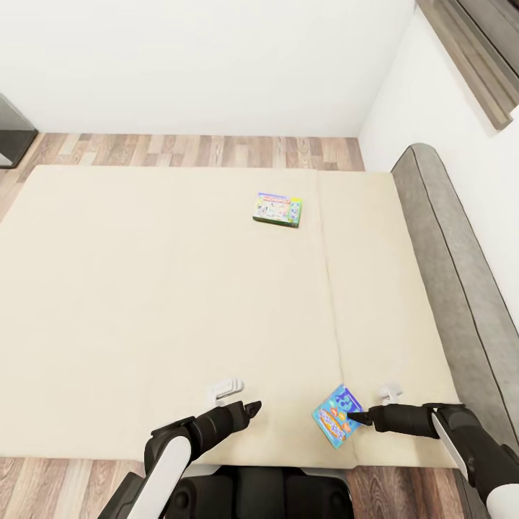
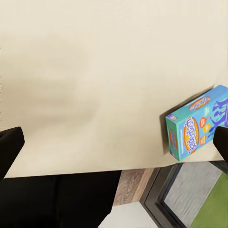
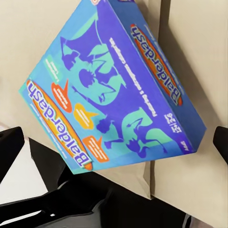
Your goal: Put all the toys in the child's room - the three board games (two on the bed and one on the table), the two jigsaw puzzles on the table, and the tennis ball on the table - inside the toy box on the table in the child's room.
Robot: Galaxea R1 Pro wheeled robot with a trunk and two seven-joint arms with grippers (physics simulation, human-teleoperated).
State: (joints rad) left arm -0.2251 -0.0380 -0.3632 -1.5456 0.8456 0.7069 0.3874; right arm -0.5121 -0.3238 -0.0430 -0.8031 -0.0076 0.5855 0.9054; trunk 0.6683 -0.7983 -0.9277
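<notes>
Cream bed [image 1: 144, 288]; blue box [image 3: 114, 90] reads "Balderdash"

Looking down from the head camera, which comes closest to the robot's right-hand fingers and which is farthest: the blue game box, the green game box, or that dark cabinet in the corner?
1. The blue Balderdash box, at the bed's near edge, right at the right gripper.
2. The green board game, farther up the bed, toward the wall.
3. The dark cabinet, off the bed in the far left corner.
</notes>
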